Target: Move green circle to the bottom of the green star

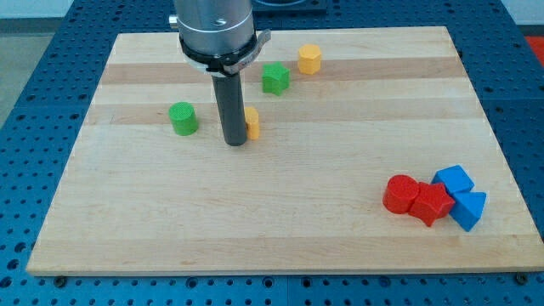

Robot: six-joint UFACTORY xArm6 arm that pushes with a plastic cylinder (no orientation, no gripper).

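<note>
Nearest the view's bottom, at the view's right, we find a tight cluster on the wooden board (280,238): a red circle (398,194) touching a red star-like block (431,203), with a blue triangle (468,209) pressed against that one's right side and a blue block (454,180) of roughly cubic shape just above, touching its neighbours.

Farther up, in the left half of the board, our dark rod comes down from the grey arm housing (214,30) and meets the wood at my tip (235,144). We carry no fingers here — only the rod, so nothing is gripped, and the tip touches neither green block.

Directly behind the rod on its right side sits a yellow block (252,122), partly hidden, its shape not clear to us; it looks to be touching the rod or just beside it.

To the view's left of the tip, near but apart from it, stands the green circle (183,118), upright on the board with bare wood between it and the rod.

Farther still, up and to the right of the tip, lies the green star (274,78) — the circle is well to its lower left, not beneath it.

Farthest off, just up and to the right of the star, stands a yellow hexagon-like block (309,59), apart from the star.
</note>
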